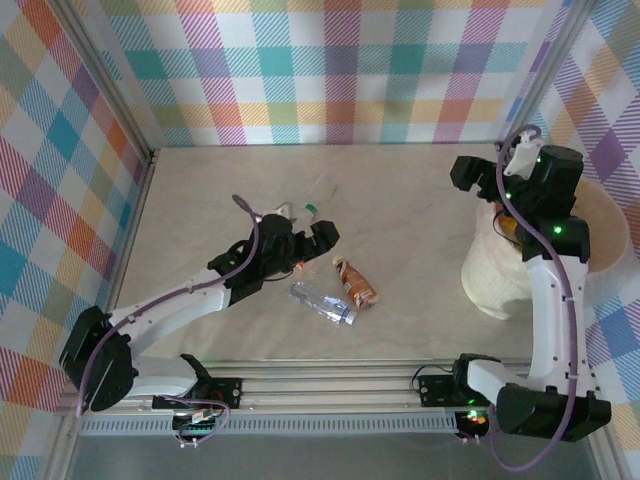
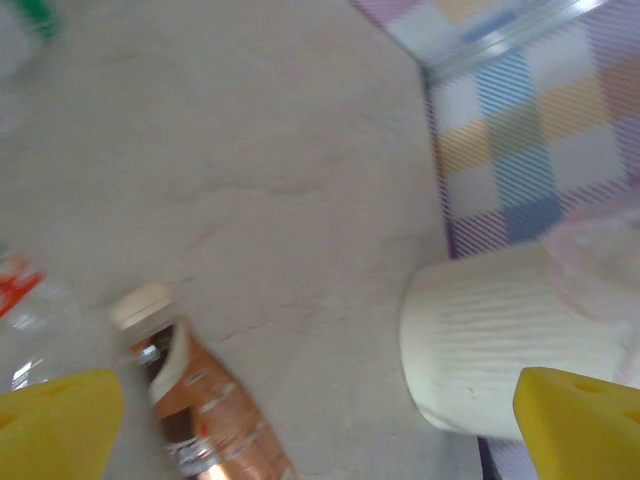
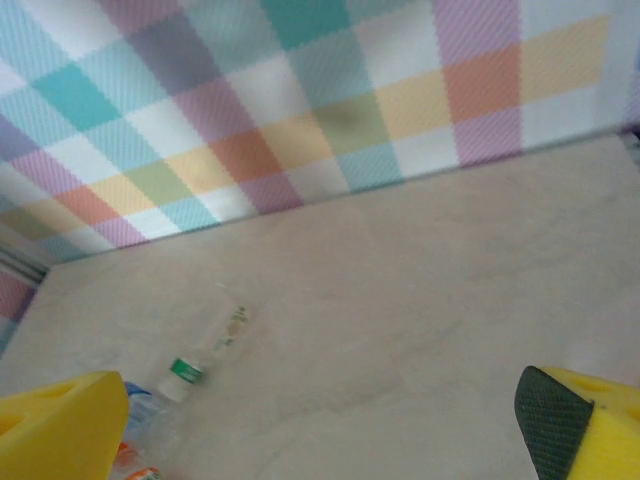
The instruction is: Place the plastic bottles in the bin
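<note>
Several plastic bottles lie mid-table: an orange-labelled one (image 1: 355, 282) (image 2: 210, 420), a clear one (image 1: 322, 302) just left of it, and a green-banded clear one (image 1: 318, 195) (image 3: 205, 350) farther back. My left gripper (image 1: 312, 245) (image 2: 320, 430) hovers open just left of the orange-labelled bottle, nothing between its yellow fingertips (image 2: 60, 420). At the right stands the bin (image 1: 490, 280) (image 2: 500, 340), round and white. My right gripper (image 1: 475, 178) (image 3: 320, 430) is raised over the bin's far left side, open and empty, facing the table.
Plaid walls (image 1: 330, 70) enclose the table on three sides. Something orange (image 1: 510, 230) shows inside the bin under the right arm. A clear bottle with a red label (image 2: 25, 300) lies at the left edge of the left wrist view.
</note>
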`<state>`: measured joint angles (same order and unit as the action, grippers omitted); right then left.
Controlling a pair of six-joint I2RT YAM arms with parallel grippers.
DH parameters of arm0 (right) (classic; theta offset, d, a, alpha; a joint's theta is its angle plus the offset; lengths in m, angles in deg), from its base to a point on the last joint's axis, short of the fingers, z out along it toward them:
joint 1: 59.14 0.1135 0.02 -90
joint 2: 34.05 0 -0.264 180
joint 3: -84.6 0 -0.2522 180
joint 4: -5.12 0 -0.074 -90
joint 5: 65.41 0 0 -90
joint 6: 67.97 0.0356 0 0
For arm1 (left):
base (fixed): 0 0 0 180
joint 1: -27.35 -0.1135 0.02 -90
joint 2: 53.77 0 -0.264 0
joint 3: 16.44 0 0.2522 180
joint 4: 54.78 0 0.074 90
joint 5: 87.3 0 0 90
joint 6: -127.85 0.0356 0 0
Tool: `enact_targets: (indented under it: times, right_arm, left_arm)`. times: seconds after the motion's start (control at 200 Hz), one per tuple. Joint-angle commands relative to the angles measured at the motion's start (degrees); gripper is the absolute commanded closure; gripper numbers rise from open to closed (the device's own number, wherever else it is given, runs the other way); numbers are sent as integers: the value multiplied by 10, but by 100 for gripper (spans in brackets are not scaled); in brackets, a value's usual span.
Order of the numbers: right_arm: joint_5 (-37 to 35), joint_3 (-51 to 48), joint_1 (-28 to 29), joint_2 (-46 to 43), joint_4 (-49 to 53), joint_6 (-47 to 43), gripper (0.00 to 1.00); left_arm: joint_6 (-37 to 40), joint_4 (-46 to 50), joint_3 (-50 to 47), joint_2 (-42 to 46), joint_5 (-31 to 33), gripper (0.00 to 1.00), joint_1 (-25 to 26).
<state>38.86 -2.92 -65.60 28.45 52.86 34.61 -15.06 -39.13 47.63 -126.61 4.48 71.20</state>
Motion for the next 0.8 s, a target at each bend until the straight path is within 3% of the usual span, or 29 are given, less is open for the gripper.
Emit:
enact_targets:
  times: [0.0,0.235,0.39,0.64,0.795]
  right_arm:
    - [28,-21,17,-25,-59,27,0]
    - [118,-58,48,-50,-111,34,0]
    - [202,-98,91,-51,-142,-9,0]
    - [141,-136,230,-19,-148,-84,0]
    - [118,-157,279,-4,-163,-93,0]
  left_arm:
    - [-111,127,-4,19,68,0,6]
    - [-218,257,-3,-1,60,0,11]
    - [-260,255,-23,-15,42,4,13]
    - [-319,224,-36,-68,27,9,17]
    - [-360,184,-47,-102,19,12,18]
